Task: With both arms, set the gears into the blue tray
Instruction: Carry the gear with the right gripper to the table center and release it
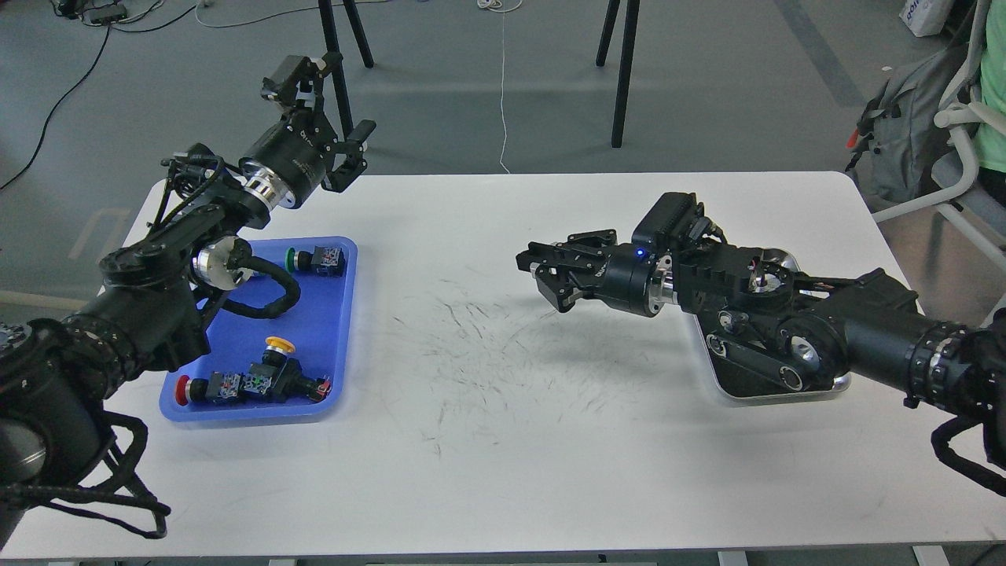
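Now both arms hang above the white table (503, 472).
Right gripper (542, 277) mid-table, grip unreadable; left gripper (354, 149) spread, beyond the blue tray (338, 330).

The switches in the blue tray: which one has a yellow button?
The upright switch near the tray's front edge. Its cap is yellow; the switch beside it has a red one, and the far switch a green one.

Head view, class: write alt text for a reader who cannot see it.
Over a white table, the right gripper reaches leftward from the steel tray toward the blue tray of push-button switches. The left gripper hangs raised beyond the blue tray.
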